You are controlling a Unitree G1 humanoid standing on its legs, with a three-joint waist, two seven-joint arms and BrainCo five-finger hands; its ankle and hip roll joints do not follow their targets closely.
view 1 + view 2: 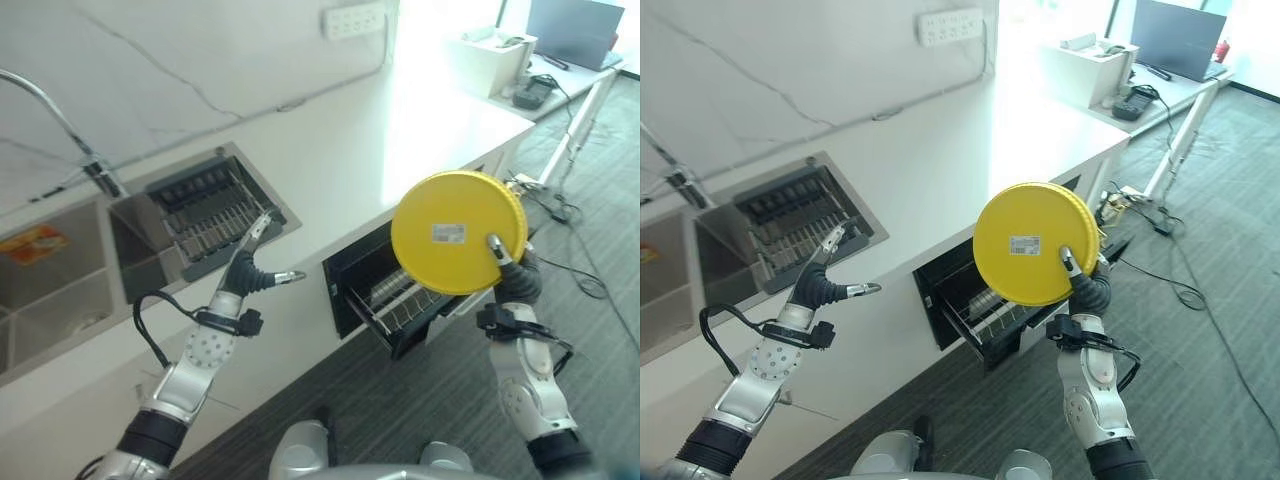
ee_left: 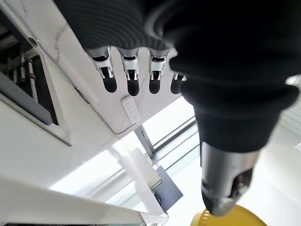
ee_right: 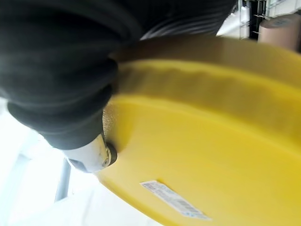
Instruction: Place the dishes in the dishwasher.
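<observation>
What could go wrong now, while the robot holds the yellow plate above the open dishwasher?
1. The right hand grips the yellow plate only at its lower edge, thumb on the underside, so the plate could tilt or slip out.
2. The plate hangs beyond the counter, above the pulled-out dishwasher rack; if dropped, it may hit the rack or the floor.
3. The open left hand is too far away to steady it.

My feed, robot body | left arm (image 1: pixel 190 375): silver-grey shell, round plate dotted with small holes, black band towards the elbow | right arm (image 1: pixel 527 390): same silver-grey shell, black collar at the wrist | left hand (image 1: pixel 248 270), right hand (image 1: pixel 517 280): dark ribbed covers, silver fingers, dark tips
</observation>
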